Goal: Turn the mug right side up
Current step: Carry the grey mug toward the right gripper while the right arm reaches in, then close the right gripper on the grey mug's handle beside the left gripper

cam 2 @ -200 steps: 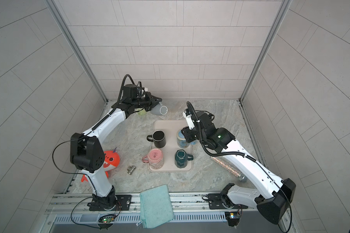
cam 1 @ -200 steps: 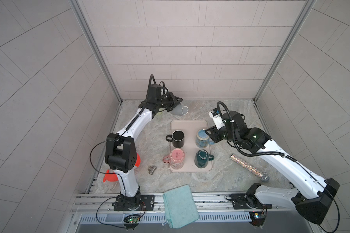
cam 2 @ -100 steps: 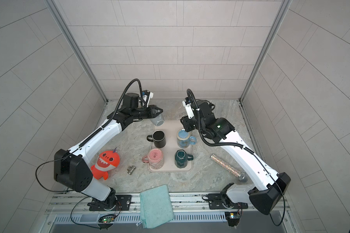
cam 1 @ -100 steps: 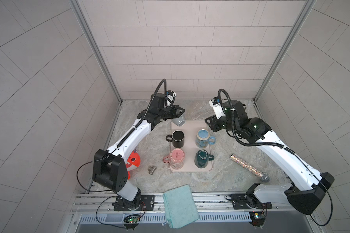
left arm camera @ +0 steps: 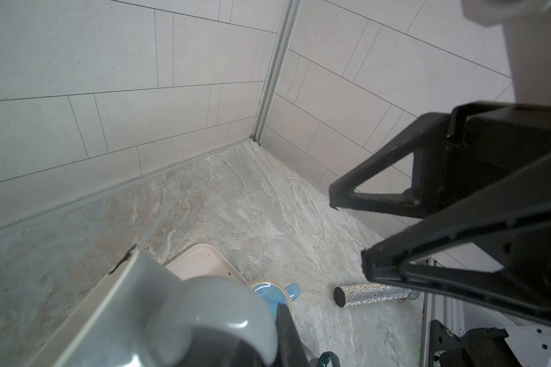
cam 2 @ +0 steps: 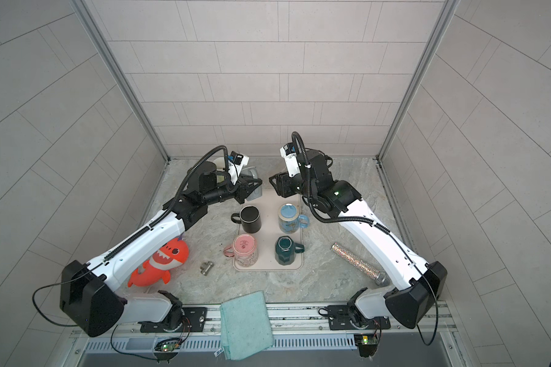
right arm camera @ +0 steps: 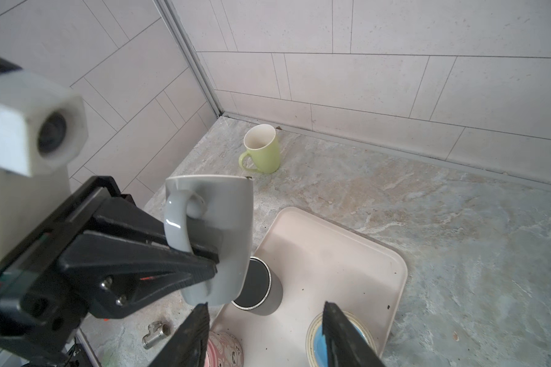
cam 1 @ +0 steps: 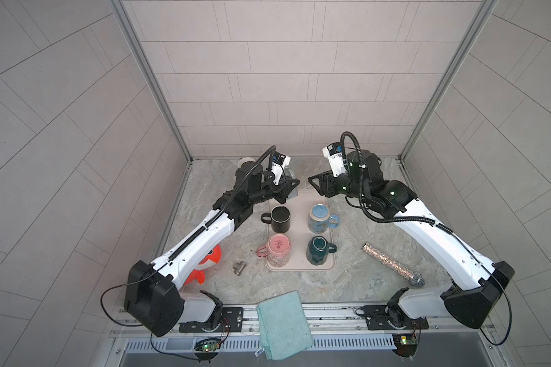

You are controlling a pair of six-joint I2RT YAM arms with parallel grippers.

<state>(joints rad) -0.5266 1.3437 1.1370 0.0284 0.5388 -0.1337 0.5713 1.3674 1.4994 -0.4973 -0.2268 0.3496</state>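
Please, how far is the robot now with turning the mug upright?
Done: the grey mug is off the table, roughly vertical. In hand: the left gripper grips its handle by the tray corner. Left: setting it down and releasing; the right gripper is open, empty.

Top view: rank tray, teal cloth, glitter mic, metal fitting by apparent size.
In a top view, largest to smallest:
1. tray
2. teal cloth
3. glitter mic, long but thin
4. metal fitting
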